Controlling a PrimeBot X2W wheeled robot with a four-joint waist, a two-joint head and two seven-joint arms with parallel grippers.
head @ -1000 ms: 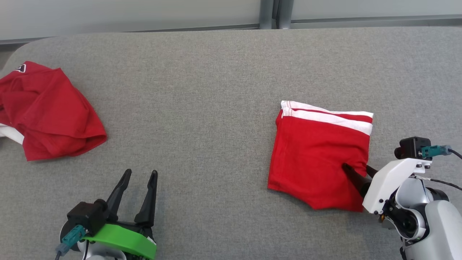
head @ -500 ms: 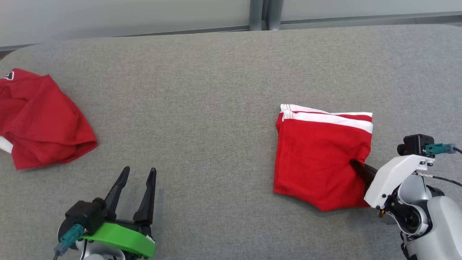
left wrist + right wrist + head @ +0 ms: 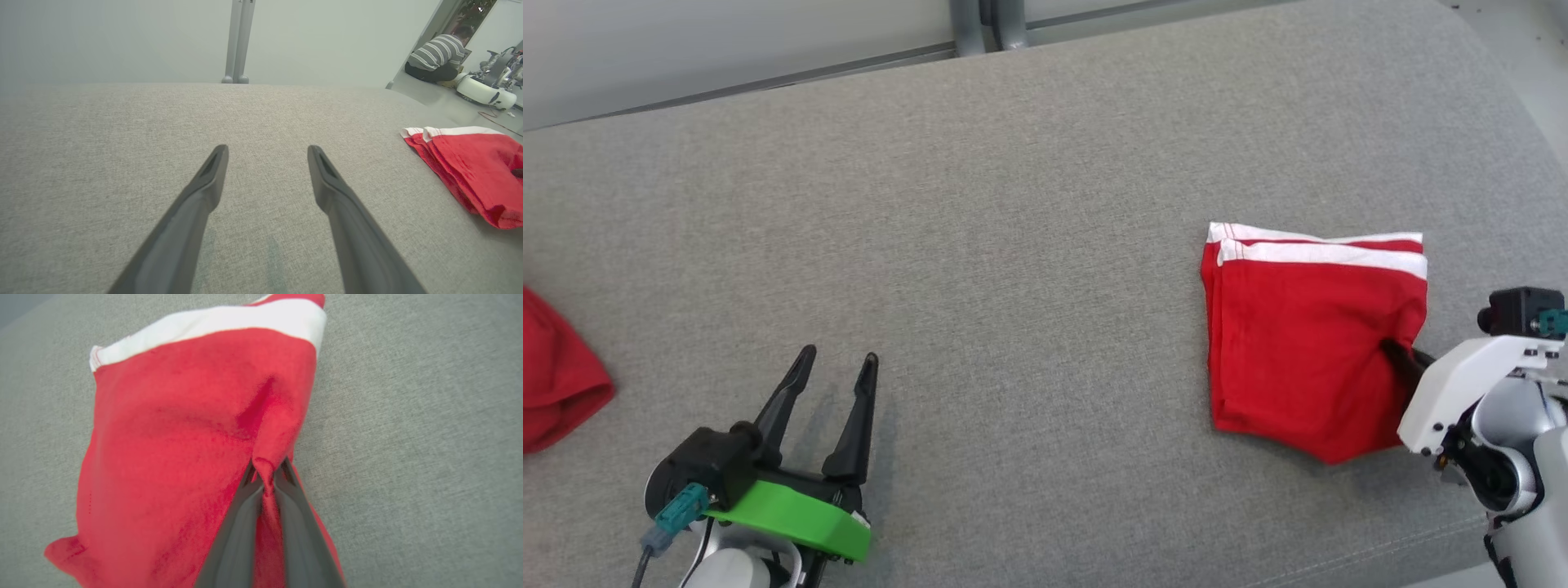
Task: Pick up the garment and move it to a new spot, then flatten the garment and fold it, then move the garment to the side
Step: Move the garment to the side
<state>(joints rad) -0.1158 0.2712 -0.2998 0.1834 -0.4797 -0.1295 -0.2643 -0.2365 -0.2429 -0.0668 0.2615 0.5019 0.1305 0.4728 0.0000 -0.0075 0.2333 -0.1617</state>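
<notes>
While the right gripper (image 3: 1391, 349) pinches a raised fold of the folded red, white-banded garment (image 3: 1298, 343) lying at the right of the head view on the grey surface (image 3: 1013, 245), the left gripper (image 3: 837, 366) sits at lower left, spread wide.

Right hand (image 3: 1393, 351) pinches the folded red garment (image 3: 1298, 351).

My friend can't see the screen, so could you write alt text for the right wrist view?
The right gripper, two long dark fingers, is pinched shut on a fold of a folded red cloth garment with a white band. It lies on a grey woven fabric surface.
</notes>
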